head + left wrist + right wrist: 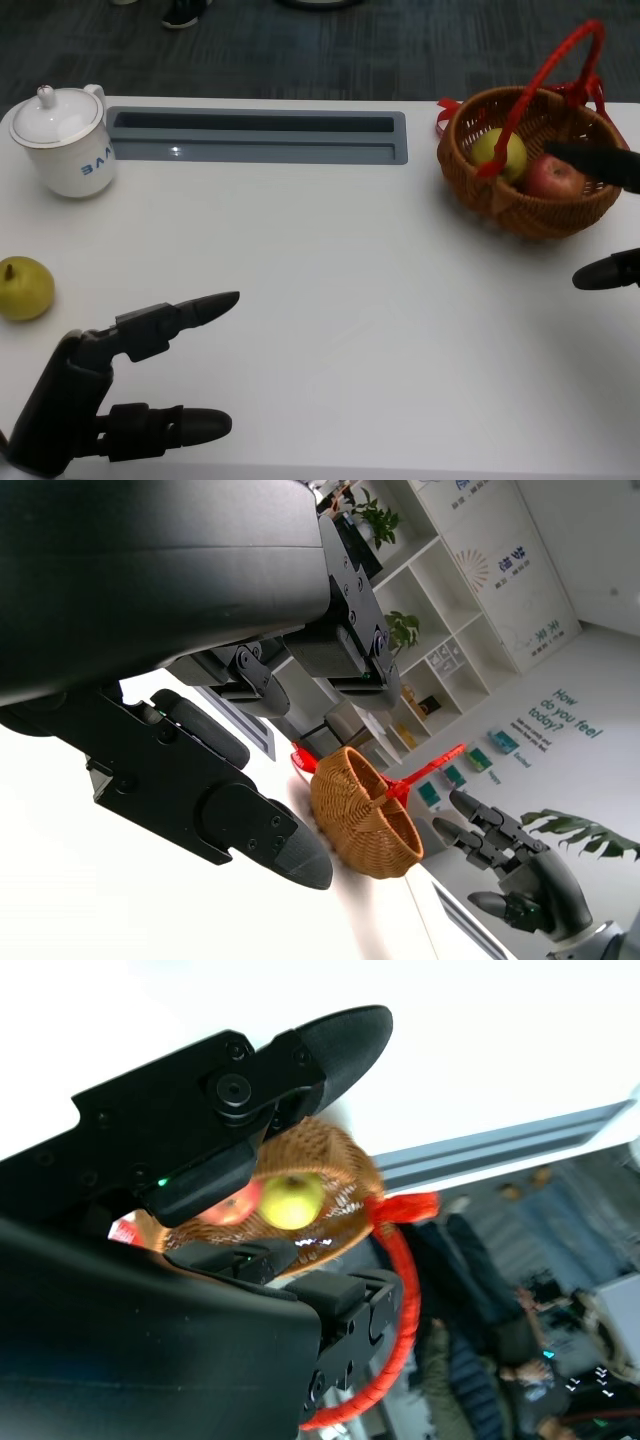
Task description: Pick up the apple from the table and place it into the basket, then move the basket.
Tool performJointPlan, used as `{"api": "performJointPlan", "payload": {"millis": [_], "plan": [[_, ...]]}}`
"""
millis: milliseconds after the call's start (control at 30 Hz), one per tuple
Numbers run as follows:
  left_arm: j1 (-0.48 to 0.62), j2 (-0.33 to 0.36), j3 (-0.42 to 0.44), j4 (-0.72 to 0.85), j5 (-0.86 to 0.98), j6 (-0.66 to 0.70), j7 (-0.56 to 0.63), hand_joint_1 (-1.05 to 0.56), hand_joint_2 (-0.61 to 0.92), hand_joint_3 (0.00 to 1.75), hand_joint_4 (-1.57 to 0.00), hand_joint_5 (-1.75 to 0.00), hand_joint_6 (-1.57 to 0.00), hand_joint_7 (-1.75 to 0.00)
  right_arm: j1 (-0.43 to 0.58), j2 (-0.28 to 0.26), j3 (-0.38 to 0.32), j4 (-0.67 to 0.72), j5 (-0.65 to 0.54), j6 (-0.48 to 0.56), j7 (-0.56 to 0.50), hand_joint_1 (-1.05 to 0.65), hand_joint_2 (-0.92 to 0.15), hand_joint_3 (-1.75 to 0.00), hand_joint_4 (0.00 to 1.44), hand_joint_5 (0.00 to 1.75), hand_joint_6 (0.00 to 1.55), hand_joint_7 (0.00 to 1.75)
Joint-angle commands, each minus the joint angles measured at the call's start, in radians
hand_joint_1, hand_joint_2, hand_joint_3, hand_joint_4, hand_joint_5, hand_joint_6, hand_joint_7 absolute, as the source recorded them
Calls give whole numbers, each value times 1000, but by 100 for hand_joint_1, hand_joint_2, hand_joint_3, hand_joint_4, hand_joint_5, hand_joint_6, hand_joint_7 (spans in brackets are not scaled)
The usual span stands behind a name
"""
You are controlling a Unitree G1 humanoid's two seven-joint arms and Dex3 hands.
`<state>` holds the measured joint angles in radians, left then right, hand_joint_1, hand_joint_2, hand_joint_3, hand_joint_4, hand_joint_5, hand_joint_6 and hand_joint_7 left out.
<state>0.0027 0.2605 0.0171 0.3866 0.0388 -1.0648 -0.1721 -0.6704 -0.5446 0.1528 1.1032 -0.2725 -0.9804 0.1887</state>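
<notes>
A wicker basket (520, 210) with a red handle (545, 75) stands at the table's far right. Inside it lie a red apple (553, 180) and a yellow-green fruit (500, 152). My right hand (598, 163) comes in from the right edge, one finger reaching over the basket's rim just above the apple, another lower beside the basket; it holds nothing. The right wrist view shows the basket (330, 1155), the apple (228, 1208) and the green fruit (292, 1200) beyond my spread fingers (200, 1130). My left hand (130, 380) is open and empty at the near left.
A yellow-green fruit (24, 288) lies at the table's left edge, near my left hand. A white lidded mug (62, 140) stands at the far left. A grey recessed tray (260, 135) runs along the back. Seated people (500, 1330) are beyond the table.
</notes>
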Motion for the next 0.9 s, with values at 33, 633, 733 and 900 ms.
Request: {"api": "performJointPlan", "payload": {"millis": [33,633,733,900], "plan": [[-12,22,0,1,-23,-8,-18,-53,72,0,-71,0,-68,0,70,33,-32,-73,92,-56,53,-71,-74,0,48,3,41,2],[9,23,-16,-57,-66,17,-60,-54,73,1,-69,0,-68,0,263,289,42,-317,362,-122,340,-65,-76,0,58,1,52,1],[19,25,-21,-78,-74,34,-70,-55,74,1,-69,0,-67,0,270,333,50,-316,398,-114,384,-63,-77,-1,59,1,53,1],[28,33,-29,-95,-94,47,-93,-54,75,1,-67,0,-65,0,271,392,42,-308,416,-135,410,-59,-77,0,63,2,57,2]]}}
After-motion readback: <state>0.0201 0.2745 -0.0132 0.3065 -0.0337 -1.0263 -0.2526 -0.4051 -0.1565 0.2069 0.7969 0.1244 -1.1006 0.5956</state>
